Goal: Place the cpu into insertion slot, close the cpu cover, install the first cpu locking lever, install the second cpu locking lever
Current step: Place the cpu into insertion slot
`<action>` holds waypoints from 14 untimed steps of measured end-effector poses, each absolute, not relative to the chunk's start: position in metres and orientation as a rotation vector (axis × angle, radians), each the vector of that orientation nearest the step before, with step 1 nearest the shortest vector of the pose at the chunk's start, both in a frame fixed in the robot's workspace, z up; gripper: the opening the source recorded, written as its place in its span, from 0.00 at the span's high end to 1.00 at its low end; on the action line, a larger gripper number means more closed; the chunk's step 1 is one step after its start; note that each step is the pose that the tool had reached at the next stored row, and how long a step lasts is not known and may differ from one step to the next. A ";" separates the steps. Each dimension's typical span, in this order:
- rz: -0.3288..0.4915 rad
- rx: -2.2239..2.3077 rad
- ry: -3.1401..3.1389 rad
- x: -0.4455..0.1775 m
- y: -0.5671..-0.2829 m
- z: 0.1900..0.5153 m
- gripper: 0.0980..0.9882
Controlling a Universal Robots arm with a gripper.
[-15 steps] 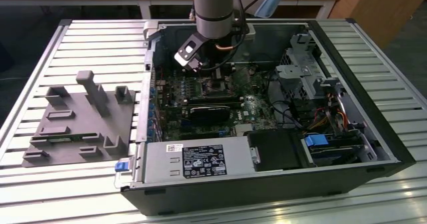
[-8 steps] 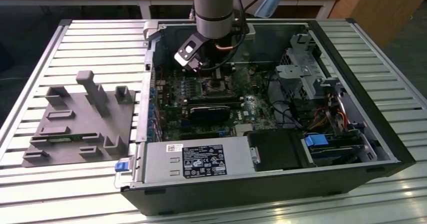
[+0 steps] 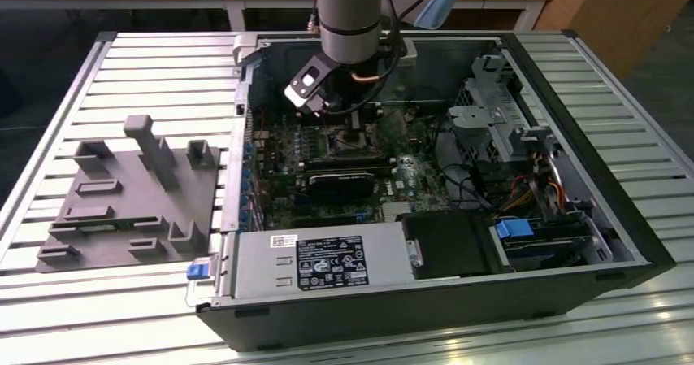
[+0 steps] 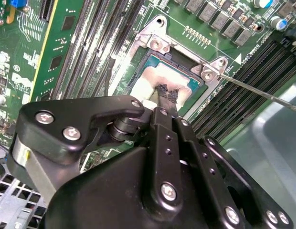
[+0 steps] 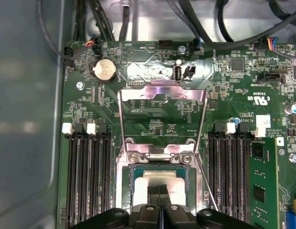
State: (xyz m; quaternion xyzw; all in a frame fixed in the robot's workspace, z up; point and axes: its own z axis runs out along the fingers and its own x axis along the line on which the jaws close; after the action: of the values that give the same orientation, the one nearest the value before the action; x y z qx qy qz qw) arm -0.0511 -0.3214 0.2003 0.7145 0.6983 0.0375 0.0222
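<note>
The cpu [image 5: 143, 186] lies flat in the insertion slot [image 5: 130, 172], so placing looks done. The gripper [image 5: 160, 190], pinched narrow and empty, stands right over it. Beyond it the cpu cover [image 5: 160, 90] stands open; closing calls for the gripper clear. A locking lever [image 5: 208, 188] hangs loose beside, with memory slots [image 5: 83, 176] flanking

Gripper [image 4: 164, 95] fingers pressed together, tips touching cpu [image 4: 150, 78] top, cpu seated in slot [image 4: 153, 44], thin lever [image 4: 262, 92] just beside slot, green board [image 4: 14, 45] around
</note>
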 end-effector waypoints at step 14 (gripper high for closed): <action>0.117 2.220 2.156 -0.051 -0.321 0.199 0.99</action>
State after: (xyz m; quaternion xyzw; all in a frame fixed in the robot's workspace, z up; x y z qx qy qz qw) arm -0.0511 -0.3213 0.1994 0.7166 0.6961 0.0379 0.0223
